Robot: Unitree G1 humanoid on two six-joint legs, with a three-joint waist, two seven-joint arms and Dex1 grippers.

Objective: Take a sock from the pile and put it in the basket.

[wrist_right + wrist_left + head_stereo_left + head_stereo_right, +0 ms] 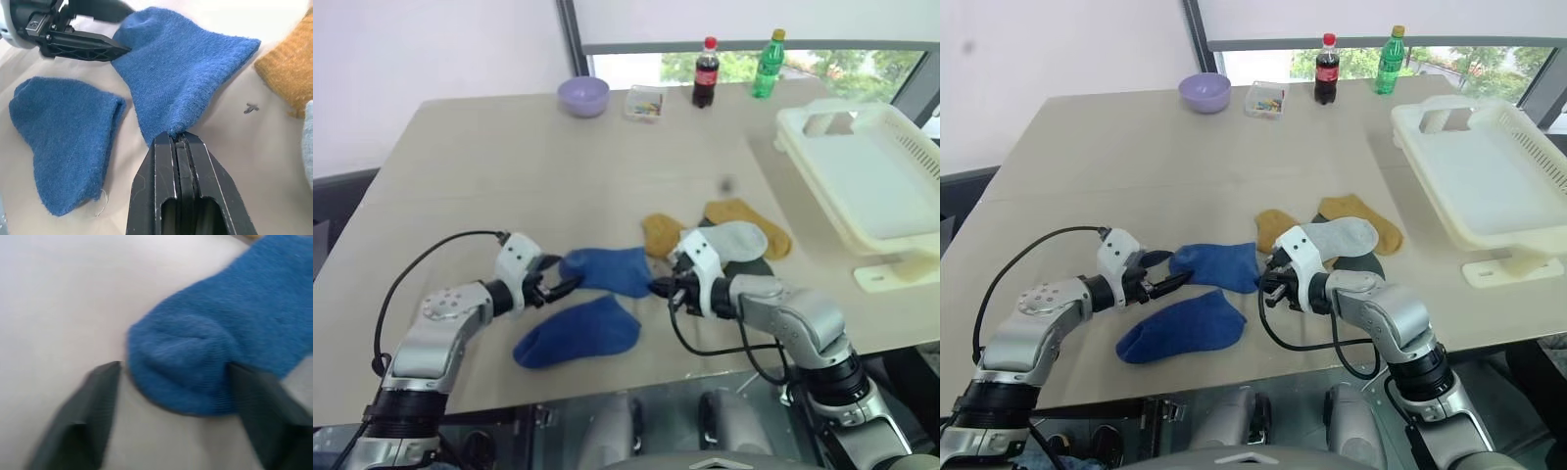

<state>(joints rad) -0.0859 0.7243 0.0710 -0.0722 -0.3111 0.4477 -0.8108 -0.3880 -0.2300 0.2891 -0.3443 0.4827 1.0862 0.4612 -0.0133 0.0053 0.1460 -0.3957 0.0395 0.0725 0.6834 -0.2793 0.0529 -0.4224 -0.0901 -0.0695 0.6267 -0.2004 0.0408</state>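
Observation:
A blue sock [607, 269] lies stretched between my two grippers near the table's front. My right gripper [177, 134] is shut on one edge of it, pinching a fold of the fabric. At the sock's other end my left gripper [174, 369] stands open, one finger [98, 396] on each side of the rounded tip. A second blue sock [578, 333] lies flat just in front. The pile [734, 240] of mustard, pale grey and dark socks sits right behind my right gripper. The cream basket [901, 147] stands at the table's right edge.
Along the table's far edge stand a lilac bowl [582, 95], a small clear box [645, 102], a cola bottle [705, 73] and a green bottle [767, 64]. Bare tabletop [509, 176] lies between them and the socks.

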